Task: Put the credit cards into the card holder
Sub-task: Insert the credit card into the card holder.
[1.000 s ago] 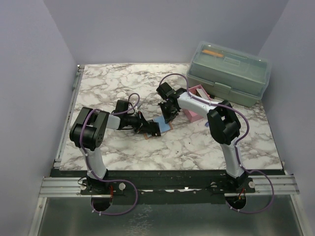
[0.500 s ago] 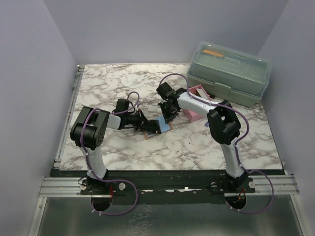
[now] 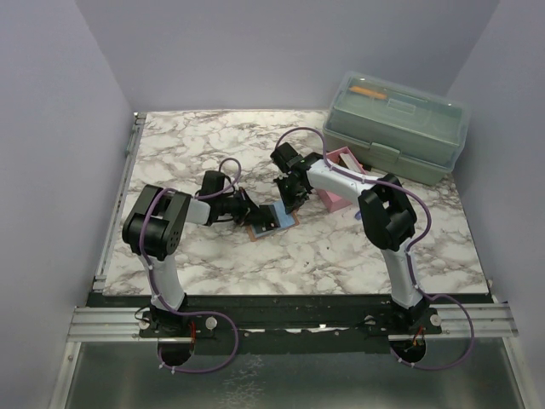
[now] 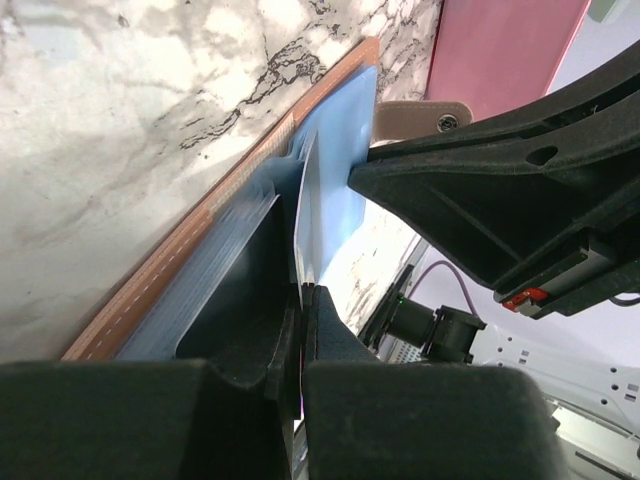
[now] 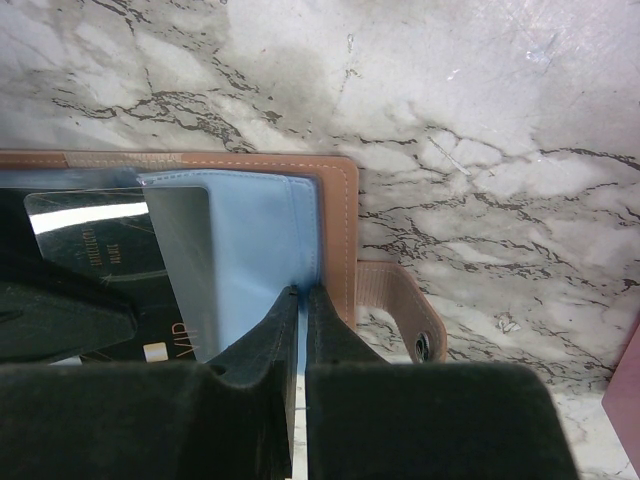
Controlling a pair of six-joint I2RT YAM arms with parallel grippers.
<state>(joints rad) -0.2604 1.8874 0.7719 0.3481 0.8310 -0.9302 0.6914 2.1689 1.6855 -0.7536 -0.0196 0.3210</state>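
The reddish-brown card holder (image 3: 287,221) lies open at mid-table, its light blue inner pocket (image 5: 260,250) facing up. My left gripper (image 3: 258,215) is shut on a thin card (image 4: 303,220), seen edge-on and standing against the pocket. In the right wrist view a dark card (image 5: 100,265) with "VIP" lettering sits partly over the pocket. My right gripper (image 3: 289,200) is shut on the pocket's edge (image 5: 303,292) beside the holder's brown rim (image 5: 346,220). The left gripper's tips (image 4: 303,290) are close to the right gripper.
A pink tray (image 3: 334,201) stands just right of the holder, also in the left wrist view (image 4: 500,50). A large grey-green toolbox (image 3: 396,123) sits at the back right. The holder's snap strap (image 5: 400,310) sticks out on the marble.
My left gripper has shifted slightly away from me with the card, closer against the holder. The right arm has stayed put.
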